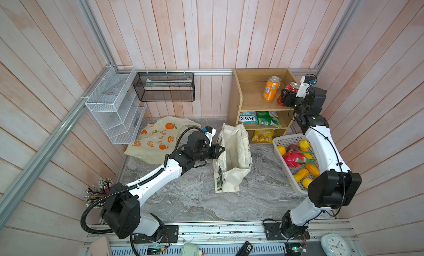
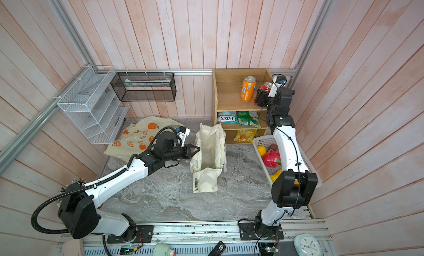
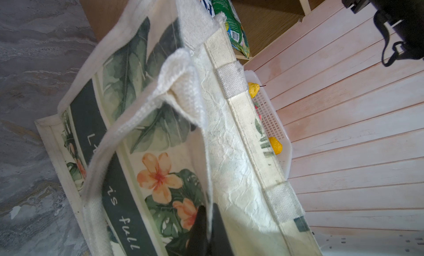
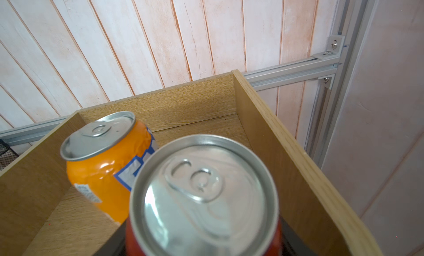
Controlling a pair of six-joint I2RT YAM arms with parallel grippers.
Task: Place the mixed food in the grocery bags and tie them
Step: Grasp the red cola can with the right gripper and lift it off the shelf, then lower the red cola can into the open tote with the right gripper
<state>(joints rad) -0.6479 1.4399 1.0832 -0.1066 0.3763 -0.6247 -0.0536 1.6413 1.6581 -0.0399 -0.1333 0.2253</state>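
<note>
Apparently boxy cream canvas tote (image 1: 234, 156) propped open for red cola can (image 4: 204, 197).
Left fingers (image 3: 198, 234) clenched on tote rim on grey worktop (image 1: 183, 197); right fingers (image 1: 285, 98) grasped can, upright on wooden shelf (image 1: 252, 101), top tier.

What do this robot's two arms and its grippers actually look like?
Both arms have curved white shells between chunky black joints. The left arm carries a ribbed black hose. The right arm has a thin black cable clipped along it. The left gripper and right gripper are black.
</note>
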